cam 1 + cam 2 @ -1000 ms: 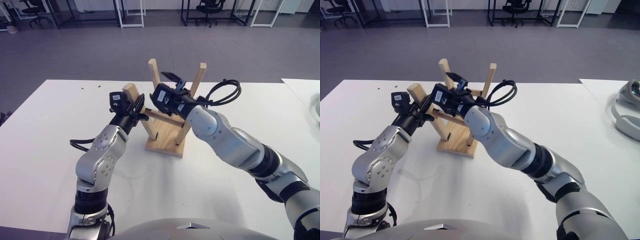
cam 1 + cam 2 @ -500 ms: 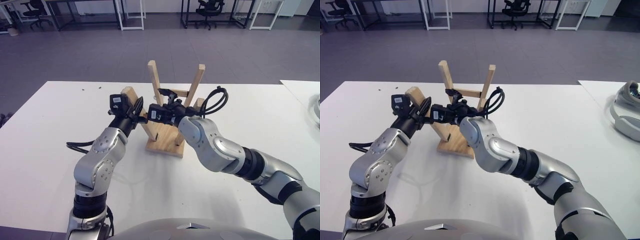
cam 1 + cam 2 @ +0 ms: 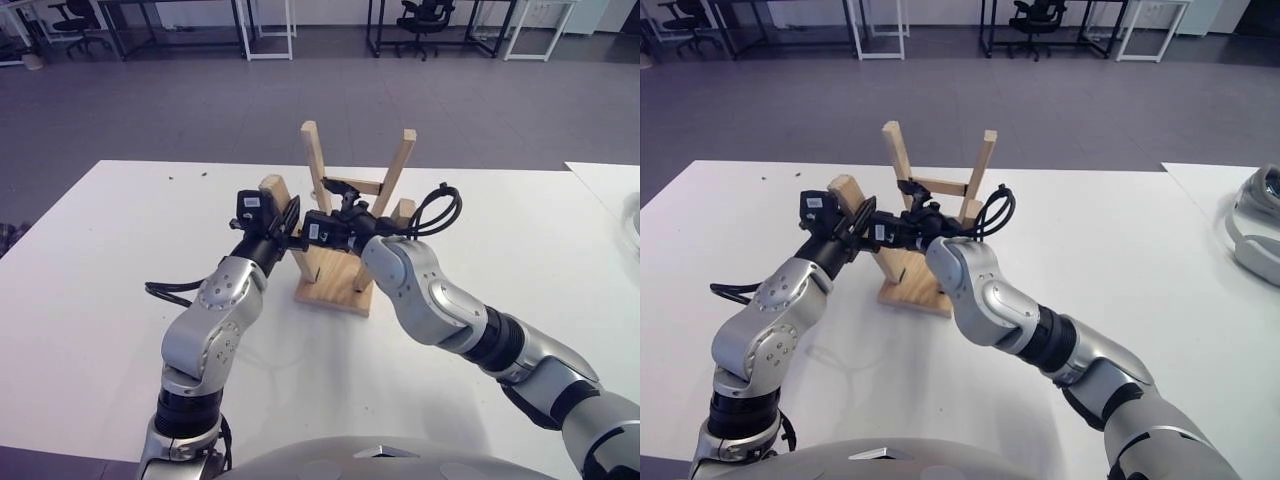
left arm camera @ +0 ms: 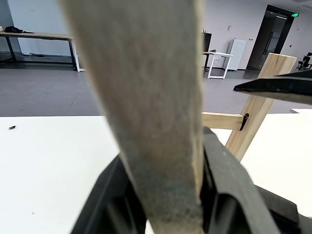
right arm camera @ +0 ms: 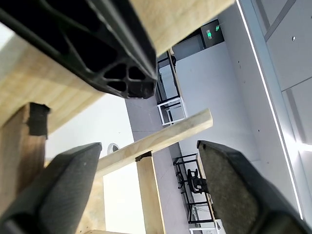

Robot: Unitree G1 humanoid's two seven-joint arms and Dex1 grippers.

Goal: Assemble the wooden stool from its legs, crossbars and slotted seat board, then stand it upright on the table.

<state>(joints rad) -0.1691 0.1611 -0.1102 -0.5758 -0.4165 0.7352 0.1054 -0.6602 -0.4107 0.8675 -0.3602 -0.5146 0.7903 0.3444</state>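
The white surface [image 3: 90,300] carries the stool [image 3: 340,250] around its middle. The stool is upside down, with the seat board [image 3: 335,292] flat on the surface and the legs pointing up.

Nearest, the left gripper [image 3: 275,222] has its fingers [image 4: 229,195] clenched on the near-left leg [image 4: 146,97], which leans outward, away from the others. Just beside it, over the middle of the seat board, the right gripper [image 3: 340,212] hovers with its fingers [image 5: 53,190] spread and nothing between them. A black cable [image 3: 440,205] loops off its wrist. The top of the near-right leg [image 3: 402,212] pokes up past that arm.

Farther back, the far-left leg [image 3: 313,150] and far-right leg [image 3: 398,160] rise and splay apart. A short crossbar [image 3: 358,185] joins them, its ends set into dark notches.

The build looks mostly done: four legs stand in the board and the far crossbar is seated. The grippers cover the near joints, so I cannot tell whether the other crossbars are home. The lean of the held leg suggests it wants squaring or pressing in. Turning the stool onto its feet is not yet done.

The wood is pale and unfinished, square in section, with flat-cut ends. Beyond the surface lie grey floor, desk frames and office chairs.
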